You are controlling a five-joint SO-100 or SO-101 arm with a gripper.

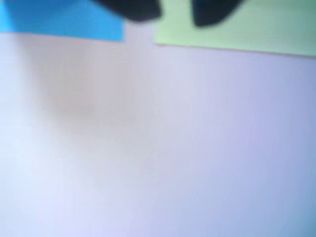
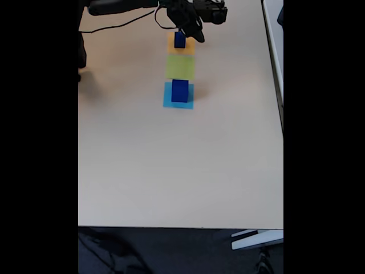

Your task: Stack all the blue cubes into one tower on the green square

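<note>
In the fixed view a small blue cube (image 2: 179,39) sits on an orange square (image 2: 181,48) at the far end of the table. A larger blue cube (image 2: 179,91) stands on a light-blue square (image 2: 178,101). Between them lies the green square (image 2: 180,67), with nothing on it. My gripper (image 2: 193,33) hovers just right of the small cube. The blurred wrist view has my gripper (image 1: 170,12) at the top edge, its two dark fingertips (image 1: 133,10) apart and open with nothing between them, over the green square (image 1: 237,32).
The light-blue square (image 1: 64,19) fills the wrist view's top left. The arm and its black cable (image 2: 114,23) run along the far edge of the beige table (image 2: 171,171). A white object (image 2: 251,240) lies beyond the near edge.
</note>
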